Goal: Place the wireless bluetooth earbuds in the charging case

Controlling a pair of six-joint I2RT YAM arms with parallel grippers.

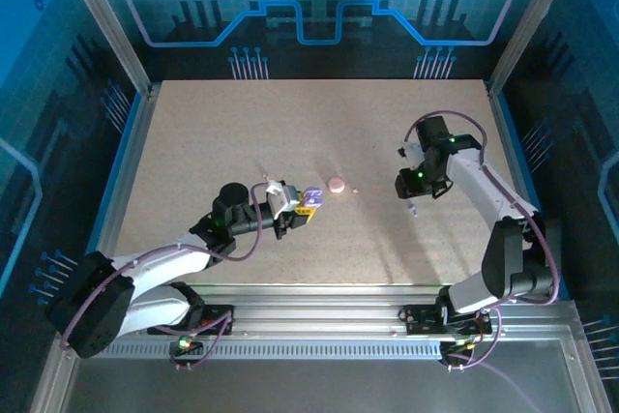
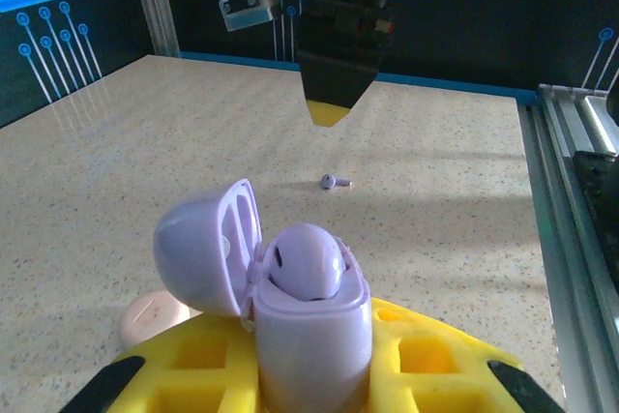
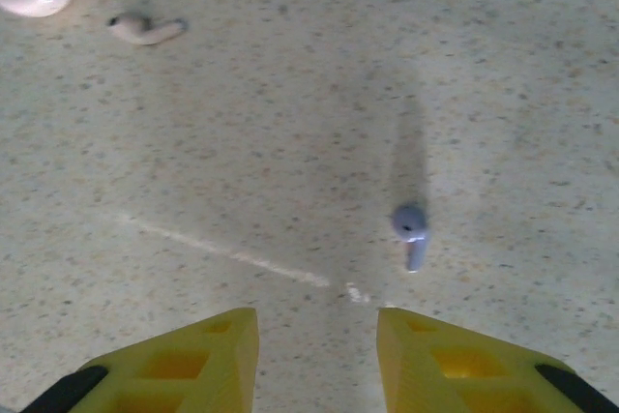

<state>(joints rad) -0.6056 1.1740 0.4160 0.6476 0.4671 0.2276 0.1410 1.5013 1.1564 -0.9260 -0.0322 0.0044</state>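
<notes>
While tight around the charging case (image 2: pixel 311 331), left gripper (image 2: pixel 314 374).

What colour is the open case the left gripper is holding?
The case is lavender, clearest in left wrist view.

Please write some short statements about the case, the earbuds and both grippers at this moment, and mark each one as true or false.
1. The left gripper holds the lavender charging case with its lid open. True.
2. An earbud sits inside that case. True.
3. The right gripper is shut on an earbud. False: its jaws stand apart and empty, and the lavender earbud lies on the table just ahead of them.
4. The pink disc is stacked on the case. False: it lies on the table beside the case.
</notes>
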